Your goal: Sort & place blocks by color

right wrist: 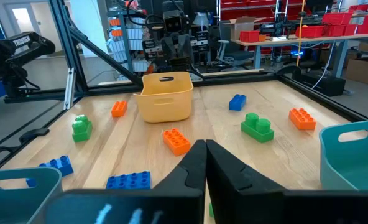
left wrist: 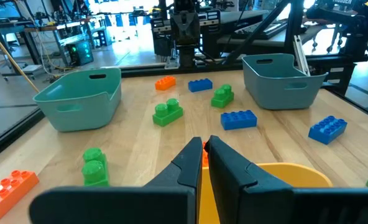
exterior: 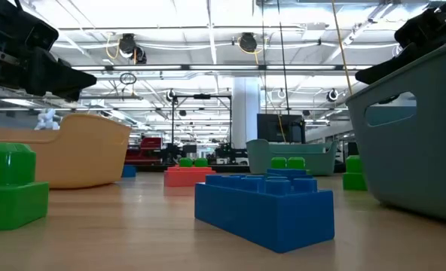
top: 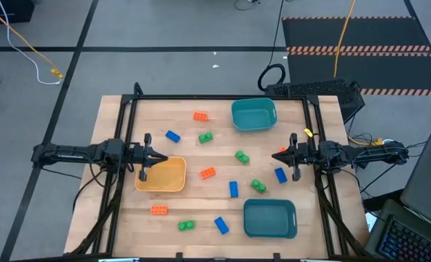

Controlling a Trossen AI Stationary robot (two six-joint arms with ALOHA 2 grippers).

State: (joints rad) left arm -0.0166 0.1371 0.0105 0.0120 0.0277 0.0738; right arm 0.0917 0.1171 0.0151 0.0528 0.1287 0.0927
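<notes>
Small studded blocks lie scattered flat on the wooden table (top: 128,218): orange ones (top: 200,116) (top: 208,173) (top: 159,210), green ones (top: 205,137) (top: 242,156) (top: 258,186) and blue ones (top: 172,136) (top: 234,189) (top: 280,175). My left gripper (top: 163,156) (left wrist: 204,152) is shut and holds nothing; it hovers over the far rim of the yellow tray (top: 161,176). My right gripper (top: 276,154) (right wrist: 205,152) is also shut and holds nothing. It hovers above the table right of a green block, facing an orange block (right wrist: 176,140).
One teal tray (top: 253,114) stands at the far side, another (top: 270,218) at the near right. A black frame (top: 215,97) borders the table. In the low view a blue block (exterior: 264,207) and a green one (exterior: 8,184) lie close to the near edge.
</notes>
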